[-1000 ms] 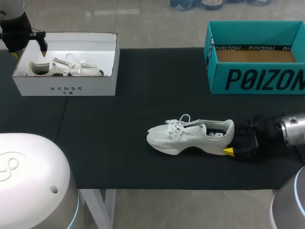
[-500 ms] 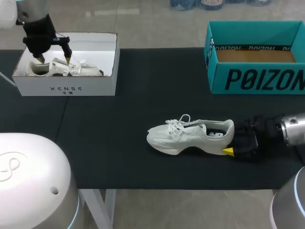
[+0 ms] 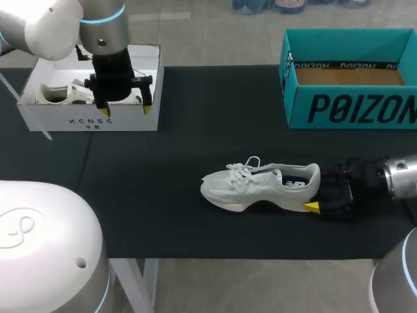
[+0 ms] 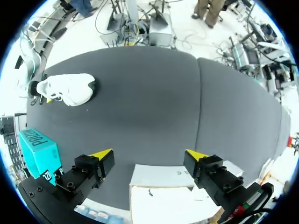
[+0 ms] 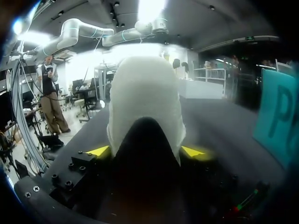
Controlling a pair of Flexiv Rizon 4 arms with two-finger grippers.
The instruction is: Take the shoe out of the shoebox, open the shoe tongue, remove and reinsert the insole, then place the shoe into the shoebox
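Close in, the right gripper (image 5: 145, 151) is clamped on the heel of the white shoe (image 3: 257, 186). Its own wrist view shows a yellow tip pressed to each side of the heel, whereas the head view shows only the near tip, with the other hidden behind the shoe. The shoe lies on its sole on the black table (image 3: 163, 195), toe pointing away from the gripper, laces loose on top. From above it sits well short of the teal shoebox (image 3: 352, 107), which stands open at the table's far right edge; the right wrist view catches only a sliver of that box beside the gripper.

Over at the far left, the left gripper (image 4: 148, 156) hangs with its fingers spread wide, holding nothing. The left wrist view shows them straddling the front wall of the white box (image 4: 163, 177), with the shoe far ahead across the table. Only the head view shows a second shoe (image 3: 62, 94) lying inside that box.
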